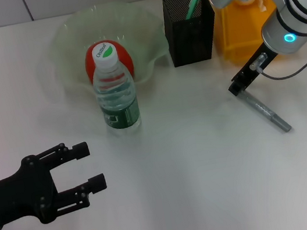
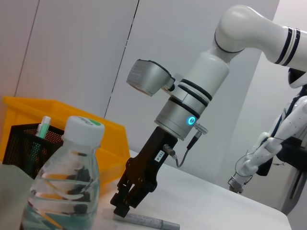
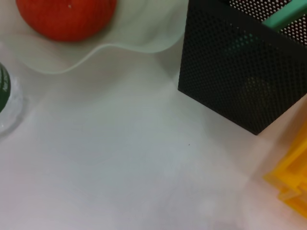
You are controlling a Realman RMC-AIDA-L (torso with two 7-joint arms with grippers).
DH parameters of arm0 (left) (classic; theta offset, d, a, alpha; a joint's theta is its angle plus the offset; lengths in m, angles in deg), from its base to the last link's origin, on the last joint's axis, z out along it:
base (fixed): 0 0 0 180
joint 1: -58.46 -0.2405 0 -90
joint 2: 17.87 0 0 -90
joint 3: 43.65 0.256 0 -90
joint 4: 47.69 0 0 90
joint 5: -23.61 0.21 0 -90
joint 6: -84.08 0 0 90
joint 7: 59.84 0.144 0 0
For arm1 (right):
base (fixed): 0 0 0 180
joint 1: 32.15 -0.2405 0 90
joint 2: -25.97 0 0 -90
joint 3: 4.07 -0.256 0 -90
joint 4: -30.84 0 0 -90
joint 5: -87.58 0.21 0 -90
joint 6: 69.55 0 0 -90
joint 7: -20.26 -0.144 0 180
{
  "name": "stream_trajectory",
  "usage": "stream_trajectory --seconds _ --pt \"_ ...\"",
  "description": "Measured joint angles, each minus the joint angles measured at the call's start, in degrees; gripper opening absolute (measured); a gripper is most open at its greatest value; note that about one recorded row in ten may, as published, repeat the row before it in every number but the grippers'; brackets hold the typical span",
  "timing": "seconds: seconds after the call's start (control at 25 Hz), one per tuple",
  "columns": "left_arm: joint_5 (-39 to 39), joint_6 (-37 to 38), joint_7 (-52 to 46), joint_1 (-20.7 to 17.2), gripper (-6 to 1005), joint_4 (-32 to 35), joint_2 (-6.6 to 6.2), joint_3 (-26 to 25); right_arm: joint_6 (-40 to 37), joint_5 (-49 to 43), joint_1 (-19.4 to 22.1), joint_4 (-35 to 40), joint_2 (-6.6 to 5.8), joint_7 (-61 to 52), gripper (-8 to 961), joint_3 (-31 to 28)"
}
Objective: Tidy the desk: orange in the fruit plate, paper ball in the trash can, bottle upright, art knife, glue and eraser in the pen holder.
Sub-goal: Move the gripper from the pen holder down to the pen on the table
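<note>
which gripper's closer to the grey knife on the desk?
Right. The right gripper is down at one end of the knife; the left gripper hangs open far across the desk, below the bottle.

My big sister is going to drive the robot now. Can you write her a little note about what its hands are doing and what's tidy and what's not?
Left end effector: open, holding nothing, low over the desk in front of the bottle.
Right end effector: down at one end of the grey art knife, which lies flat on the desk; whether it grips is unclear.
Done: orange in the fruit plate; bottle upright; a green item stands in the pen holder.
Left: art knife into the holder. The paper ball seems to be in the yellow bin; no eraser is in view, so check that.
</note>
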Motion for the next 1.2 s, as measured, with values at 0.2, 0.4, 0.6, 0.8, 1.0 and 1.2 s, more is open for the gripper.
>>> stream_trajectory --seconds 0.2,0.4,0.6,0.8,1.0,1.2 --pt "0.0 -0.1 0.0 0.0 784 0.0 0.00 0.0 0.9 0.0 0.0 -0.9 0.00 0.1 288 0.1" --pt "0.0 -0.1 0.0 0.0 784 0.0 0.00 0.0 2.0 0.1 -0.2 -2.0 0.00 0.2 269 0.9" --pt "0.0 -0.1 0.0 0.0 784 0.0 0.00 -0.1 2.5 1.5 -0.2 -2.0 0.00 0.7 229 1.5" --pt "0.0 0.0 0.0 0.0 784 0.0 0.00 -0.2 2.5 3.2 0.3 -1.6 -0.12 2.1 171 1.2" --pt "0.0 0.0 0.0 -0.1 784 0.1 0.00 -0.4 1.7 3.8 1.4 1.1 -0.24 2.7 94 0.7" --pt "0.0 0.0 0.0 0.0 784 0.1 0.00 -0.4 -1.3 5.7 4.5 9.5 -0.42 3.2 40 0.5"
